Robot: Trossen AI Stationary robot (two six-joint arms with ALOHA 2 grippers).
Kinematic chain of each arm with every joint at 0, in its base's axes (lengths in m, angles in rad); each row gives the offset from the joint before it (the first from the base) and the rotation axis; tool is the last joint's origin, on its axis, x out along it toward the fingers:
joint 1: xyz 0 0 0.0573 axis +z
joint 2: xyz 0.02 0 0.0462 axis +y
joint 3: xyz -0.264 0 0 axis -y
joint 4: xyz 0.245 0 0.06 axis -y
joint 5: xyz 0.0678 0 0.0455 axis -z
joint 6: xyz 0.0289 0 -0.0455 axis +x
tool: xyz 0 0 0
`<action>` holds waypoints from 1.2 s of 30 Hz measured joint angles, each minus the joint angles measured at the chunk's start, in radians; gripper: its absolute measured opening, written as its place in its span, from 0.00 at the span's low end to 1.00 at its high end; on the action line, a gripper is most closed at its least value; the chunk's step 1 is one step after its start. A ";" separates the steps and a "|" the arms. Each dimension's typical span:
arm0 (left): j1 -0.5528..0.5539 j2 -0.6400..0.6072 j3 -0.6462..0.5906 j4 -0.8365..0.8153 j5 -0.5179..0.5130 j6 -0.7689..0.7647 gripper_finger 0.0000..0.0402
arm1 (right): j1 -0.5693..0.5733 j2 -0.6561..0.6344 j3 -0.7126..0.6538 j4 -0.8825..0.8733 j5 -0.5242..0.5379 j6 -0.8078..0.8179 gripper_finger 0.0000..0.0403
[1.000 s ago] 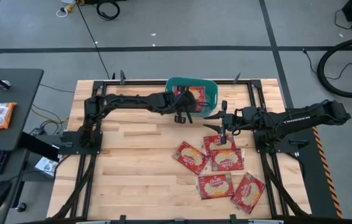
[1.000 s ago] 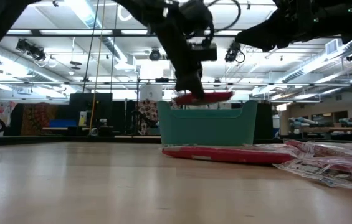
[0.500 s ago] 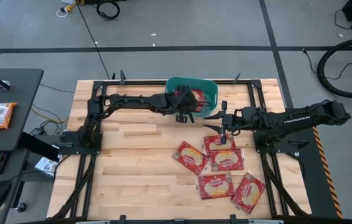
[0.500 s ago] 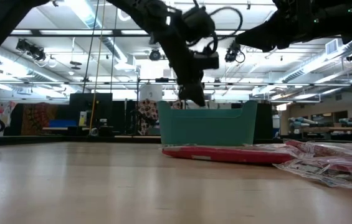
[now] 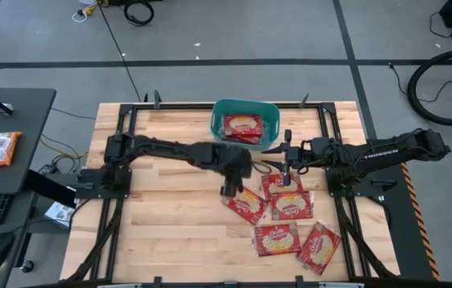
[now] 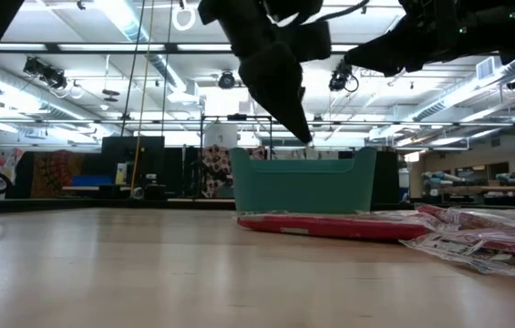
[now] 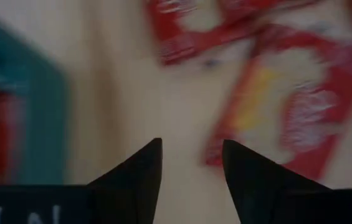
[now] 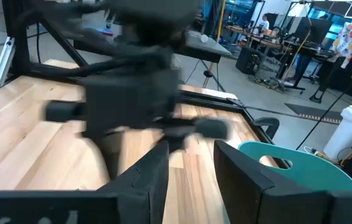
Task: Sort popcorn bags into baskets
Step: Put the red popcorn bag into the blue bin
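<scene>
Wooden surface (image 5: pixel 170 216): left gripper (image 5: pixel 231 189) empty, fingers apart, nearing popcorn bags (image 5: pixel 246 202); should descend squarely over bag edge. Right gripper (image 5: pixel 278 158) parted, waiting beside basket (image 5: pixel 219 110).

White lettering on right arm (image 5: pixel 386 150), seemingly "TROSSEN", bag print reads "Orville"

Between our right gripper's (image 8: pixel 191 163) two dark fingers (image 8: pixel 147 177), slightly parted at the bottom, we see the other arm (image 8: pixel 135 93) blurred across the wooden table (image 8: pixel 20 124), the teal tub's rim (image 8: pixel 300 163) at lower right, and workshop desks (image 8: pixel 269 43) at upper right.
</scene>
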 joint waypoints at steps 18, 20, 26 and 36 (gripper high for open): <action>-0.163 0.192 0.002 0.036 0.018 -0.184 0.42 | 0.000 0.000 0.000 0.003 0.000 0.010 0.33; -0.162 0.192 0.005 -0.040 -0.014 -0.230 0.42 | 0.000 0.000 0.000 0.003 0.000 0.010 0.33; -0.161 0.188 0.005 -0.293 -0.119 -0.374 0.42 | 0.000 0.000 0.000 0.003 0.000 0.010 0.33; -0.168 0.130 -0.005 -0.343 -0.195 -0.505 0.42 | 0.000 0.000 0.000 0.003 0.000 0.009 0.33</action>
